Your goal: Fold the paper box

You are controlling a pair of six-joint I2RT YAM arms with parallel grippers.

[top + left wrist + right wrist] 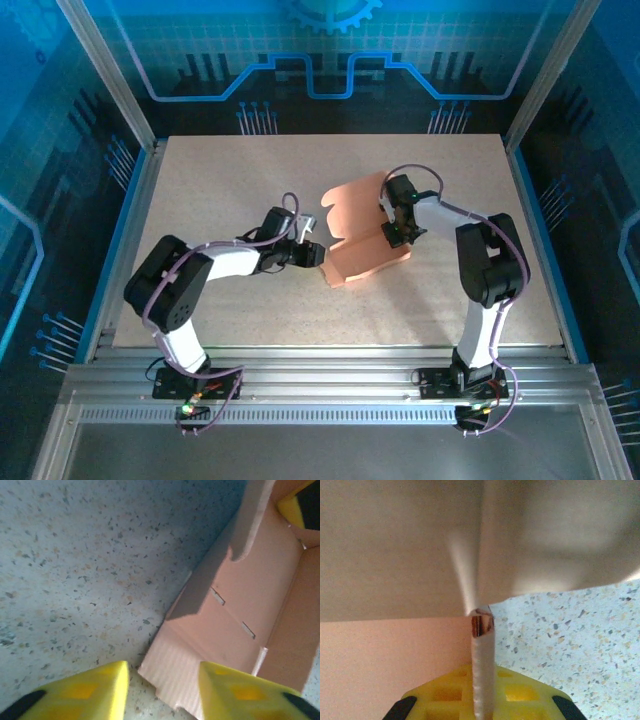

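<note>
The paper box (360,225) is a salmon-orange cardboard piece, partly raised, lying at the middle of the table. My left gripper (318,256) is at its near left edge. In the left wrist view its yellow fingers (95,690) stand apart, with a ribbed corner flap of the paper box (175,672) lying between them and a gap on the left side. My right gripper (397,232) is on the box's right side. It (483,672) is shut on an upright wall of the paper box (483,650), seen edge-on, with a flat panel (390,660) to its left.
The speckled table (250,180) has bare room to the left, behind and in front of the box. Metal frame posts (100,60) and blue side walls (60,200) stand round the table. The arm bases sit on the aluminium rail (320,385) at the near edge.
</note>
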